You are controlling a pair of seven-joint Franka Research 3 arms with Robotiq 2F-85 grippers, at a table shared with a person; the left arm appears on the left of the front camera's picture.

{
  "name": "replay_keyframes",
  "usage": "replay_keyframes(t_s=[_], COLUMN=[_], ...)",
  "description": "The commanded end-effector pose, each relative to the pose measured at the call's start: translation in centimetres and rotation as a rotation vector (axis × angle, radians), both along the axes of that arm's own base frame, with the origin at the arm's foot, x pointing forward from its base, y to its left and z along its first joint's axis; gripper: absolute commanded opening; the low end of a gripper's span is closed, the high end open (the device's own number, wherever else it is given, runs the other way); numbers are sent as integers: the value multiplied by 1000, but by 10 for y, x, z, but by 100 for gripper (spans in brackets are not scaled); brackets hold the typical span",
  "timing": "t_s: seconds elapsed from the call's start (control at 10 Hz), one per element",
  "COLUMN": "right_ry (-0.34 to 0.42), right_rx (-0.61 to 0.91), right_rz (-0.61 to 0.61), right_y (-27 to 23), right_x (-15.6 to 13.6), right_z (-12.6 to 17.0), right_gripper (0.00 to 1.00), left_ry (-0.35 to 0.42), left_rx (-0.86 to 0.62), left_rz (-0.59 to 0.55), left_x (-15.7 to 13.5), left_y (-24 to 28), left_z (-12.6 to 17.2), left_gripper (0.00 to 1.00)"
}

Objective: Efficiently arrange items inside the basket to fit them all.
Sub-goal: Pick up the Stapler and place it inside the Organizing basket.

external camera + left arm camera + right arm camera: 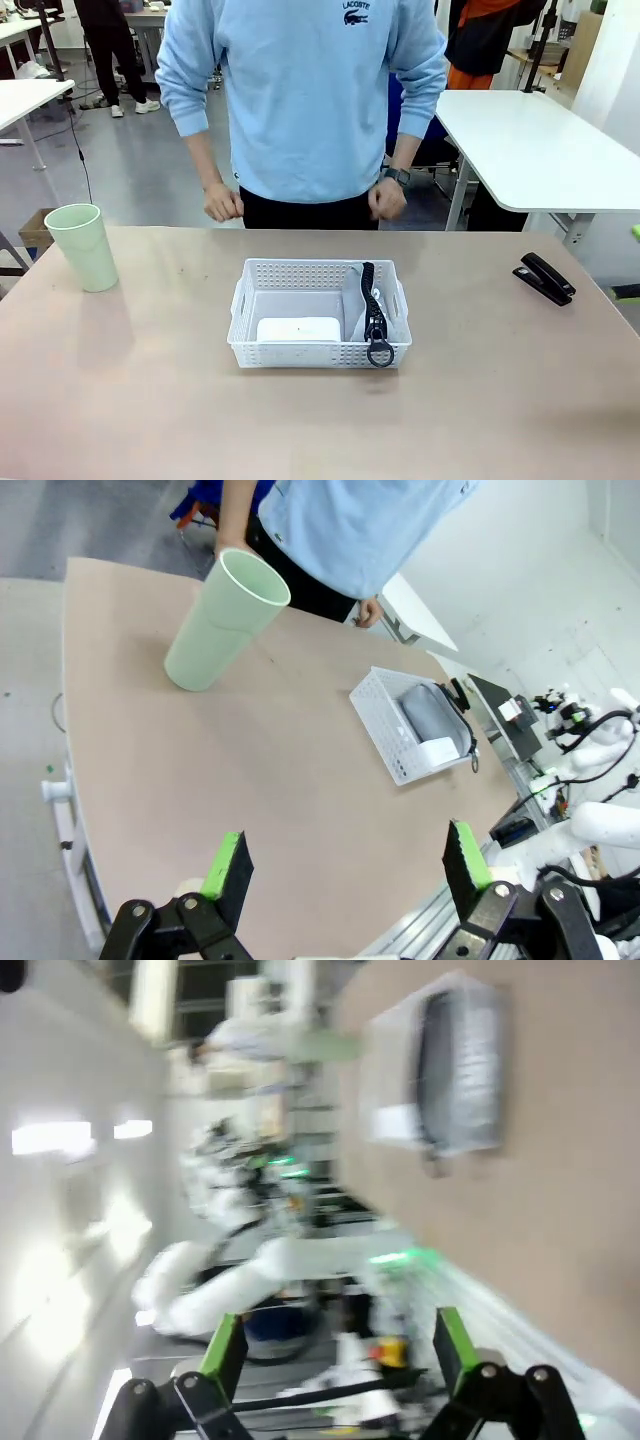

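Spread and empty at left gripper (345, 848) and right gripper (338, 1330); may tip far-left cup (83, 246) when grasping, or overcrowd basket (300, 354).

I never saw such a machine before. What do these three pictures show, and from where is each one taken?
It is a two-armed robot at a table. The front picture looks across the table at a person standing opposite. On the table: a white basket holding a grey pouch and a white device, a pale green cup left, a black stapler right. The other two pictures come from wrist cameras; the green-tipped prongs are the left gripper and right gripper, both open, holding nothing.
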State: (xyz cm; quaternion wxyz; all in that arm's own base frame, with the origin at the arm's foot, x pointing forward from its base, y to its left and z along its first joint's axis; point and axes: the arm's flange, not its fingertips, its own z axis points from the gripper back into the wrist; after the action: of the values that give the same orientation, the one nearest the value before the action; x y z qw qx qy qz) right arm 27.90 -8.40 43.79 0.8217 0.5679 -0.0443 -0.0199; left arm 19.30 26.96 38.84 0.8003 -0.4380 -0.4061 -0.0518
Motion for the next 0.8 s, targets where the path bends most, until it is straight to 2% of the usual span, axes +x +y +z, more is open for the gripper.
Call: replay_keyframes(t_s=[0.0, 0.2, 0.4, 0.6, 0.7], right_ry=[-34, -135, -187, -253, -238], right_rx=[-492, -765, -1008, -1106, -1152], right_rz=[-70, -23, -156, -229, -264], right_y=[45, 62, 65, 59, 53], right_x=[1, 9, 20, 24, 26], right_z=[15, 21, 16, 16, 16], right_gripper=[100, 100, 100, 100, 100], left_ry=[-29, -29, -29, -29, -29], left_rx=[-10, -10, -10, -10, -10], left_rz=[4, 4, 4, 4, 4], left_x=[0, 0, 0, 0, 0], left_y=[-3, -3, -3, -3, -3], left_z=[1, 1, 1, 1, 1], left_gripper=[100, 100, 100, 100, 100])
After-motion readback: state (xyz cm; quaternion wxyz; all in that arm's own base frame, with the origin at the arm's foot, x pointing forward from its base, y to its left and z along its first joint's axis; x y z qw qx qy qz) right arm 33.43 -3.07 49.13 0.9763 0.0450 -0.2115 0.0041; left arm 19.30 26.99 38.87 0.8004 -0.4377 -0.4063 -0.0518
